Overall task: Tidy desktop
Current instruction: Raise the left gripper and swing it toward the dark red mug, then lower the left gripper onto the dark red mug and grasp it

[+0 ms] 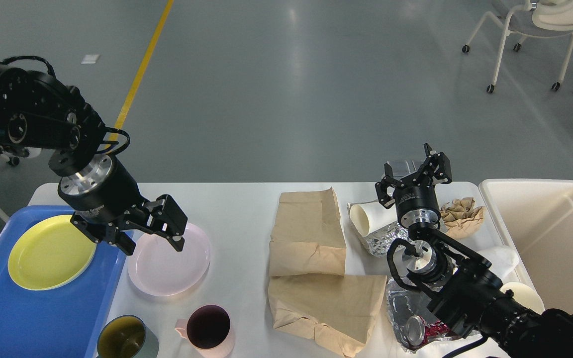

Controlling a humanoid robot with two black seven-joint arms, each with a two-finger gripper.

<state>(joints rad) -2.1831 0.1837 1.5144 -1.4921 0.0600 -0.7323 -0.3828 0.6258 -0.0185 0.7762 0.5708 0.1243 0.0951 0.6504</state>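
Grey floor with a yellow line behind; white surface (239,209) spans most of the view, cluttered on both halves. Left side: blue tray (43,318) at the left edge holding a yellow plate (43,253), pink plate (172,268) just beside the tray on bare surface, green cup (126,338) and pink mug (209,329) near the front edge. Right side: two brown paper bags (311,258), a tipped paper cup (368,219), foil scraps (383,238), a crumpled paper wad (463,215), a crushed can (416,330), cream bin (550,233) at the right end. Left tool (153,238) hangs over the pink plate's far-left rim, fingers spread wide, nothing in them. Right tool (413,171) sits above the cup and foil, also spread and empty. Step in hand looks like going for the pink mug. Advice: come down so one finger goes inside the mug's rim and one outside. Can't tell from this view whether the outer finger clears the surface, so descend slow. Watch the cup beside the mug during the swing. Right arm's trash goes to the bin separately.
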